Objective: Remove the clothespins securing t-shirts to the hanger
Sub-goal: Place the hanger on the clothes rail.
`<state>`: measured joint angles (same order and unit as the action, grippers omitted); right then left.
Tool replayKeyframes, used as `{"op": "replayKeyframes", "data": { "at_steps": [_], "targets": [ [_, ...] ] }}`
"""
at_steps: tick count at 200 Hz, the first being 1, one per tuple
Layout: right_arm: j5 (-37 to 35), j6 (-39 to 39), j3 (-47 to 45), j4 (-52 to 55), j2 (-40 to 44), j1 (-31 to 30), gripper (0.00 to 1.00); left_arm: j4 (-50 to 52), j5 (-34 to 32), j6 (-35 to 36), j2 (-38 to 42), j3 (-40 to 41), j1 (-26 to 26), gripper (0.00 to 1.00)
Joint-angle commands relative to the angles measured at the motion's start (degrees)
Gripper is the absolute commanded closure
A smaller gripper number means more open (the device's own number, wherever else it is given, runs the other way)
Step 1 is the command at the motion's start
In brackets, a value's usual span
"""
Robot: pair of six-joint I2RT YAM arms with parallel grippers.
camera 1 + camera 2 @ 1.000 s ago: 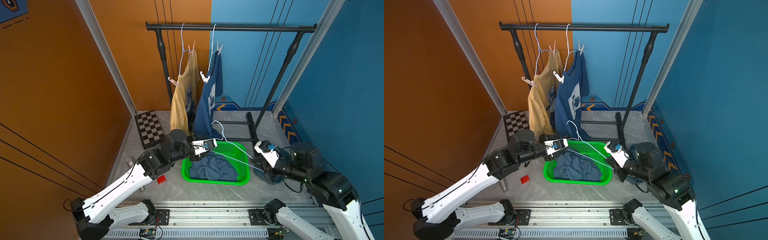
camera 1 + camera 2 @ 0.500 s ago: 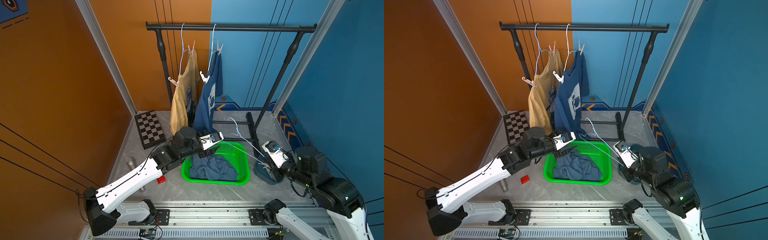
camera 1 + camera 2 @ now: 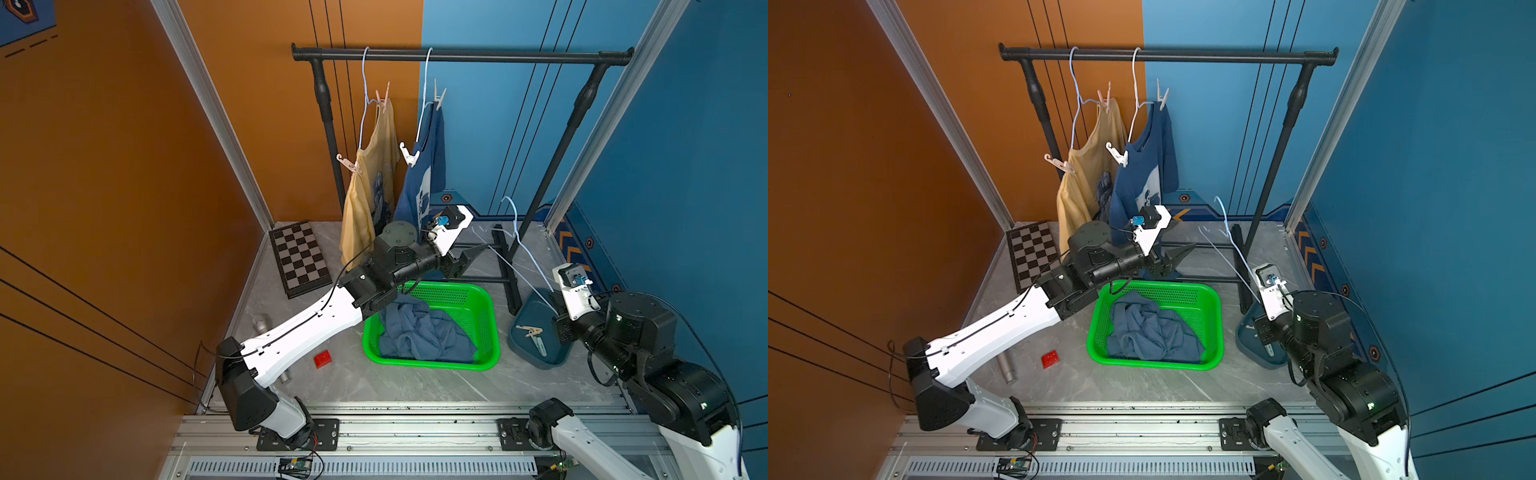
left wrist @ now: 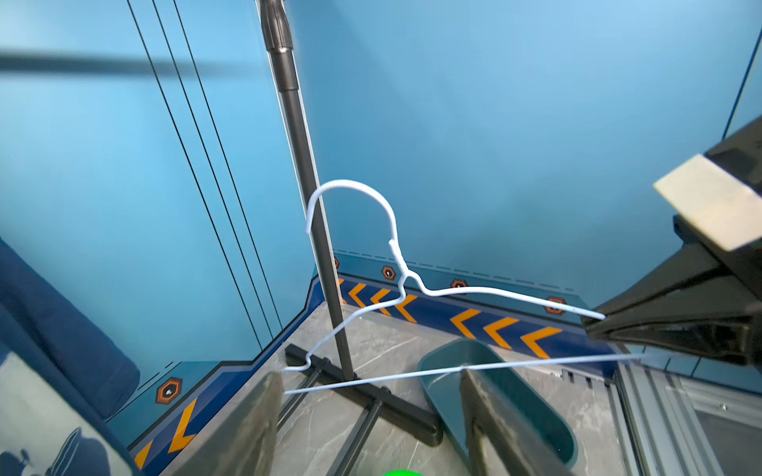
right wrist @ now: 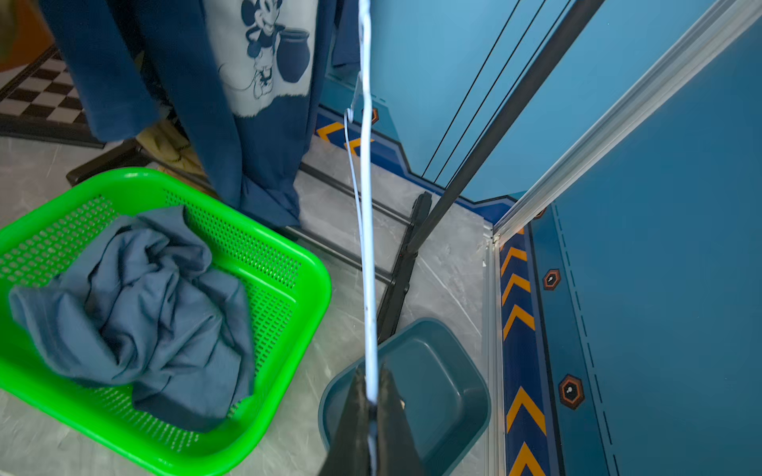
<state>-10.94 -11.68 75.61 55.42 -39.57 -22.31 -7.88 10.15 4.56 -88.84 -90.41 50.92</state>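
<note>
Pale yellow t-shirt (image 3: pixel 370 195) and navy t-shirt (image 3: pixel 424 174) hang on hangers from the black rail (image 3: pixel 457 54). Clothespins hold them: pink ones (image 3: pixel 384 97) (image 3: pixel 348 163) on the yellow, white ones (image 3: pixel 438 97) (image 3: pixel 409 154) on the navy. The slate blue t-shirt (image 3: pixel 419 332) lies crumpled in the green basket (image 3: pixel 490 316). My right gripper (image 5: pixel 371 395) (image 3: pixel 559 320) is shut on a bare pale wire hanger (image 5: pixel 368 206) (image 4: pixel 396 243) above the teal bin (image 3: pixel 523 353). My left gripper (image 4: pixel 371 412) (image 3: pixel 473 253) is open behind the basket; the hanger's wire runs just past its fingertips, ungripped.
Two loose clothespins (image 3: pixel 530 331) lie in the teal bin. A chessboard (image 3: pixel 299 257) lies at the back left, a red brick (image 3: pixel 323 358) and a metal cylinder (image 3: pixel 259 322) left of the basket. The rack's black foot (image 3: pixel 505 270) stands between basket and bin.
My left gripper has risen from the basket toward the back right, its jaws widening. My right gripper has carried the bare hanger to the right, over the teal bin.
</note>
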Motion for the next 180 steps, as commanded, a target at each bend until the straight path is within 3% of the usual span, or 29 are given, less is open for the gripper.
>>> {"op": "replayKeyframes", "data": {
  "at_steps": [1, 51, 116, 180],
  "targets": [
    [-3.9, 3.4, 2.1, -8.9, -1.8, 1.1, 1.00, -2.8, -0.3, -4.2, -3.3, -5.8, 0.3, 0.30],
    [-1.1, 5.0, 6.1, -16.4, -7.1, 6.9, 1.00, -3.1, 0.3, -7.3, -11.8, -17.8, -0.2, 0.30],
    [13.3, 11.1, 10.4, -25.1, -13.8, 20.2, 1.00, -4.2, 1.8, -11.3, -24.0, -36.4, -2.0, 0.30],
    [15.8, 12.9, 18.3, -30.6, -21.8, 21.1, 1.00, -4.2, 2.2, -13.4, -31.3, -48.0, -2.9, 0.30]
  ]
}}
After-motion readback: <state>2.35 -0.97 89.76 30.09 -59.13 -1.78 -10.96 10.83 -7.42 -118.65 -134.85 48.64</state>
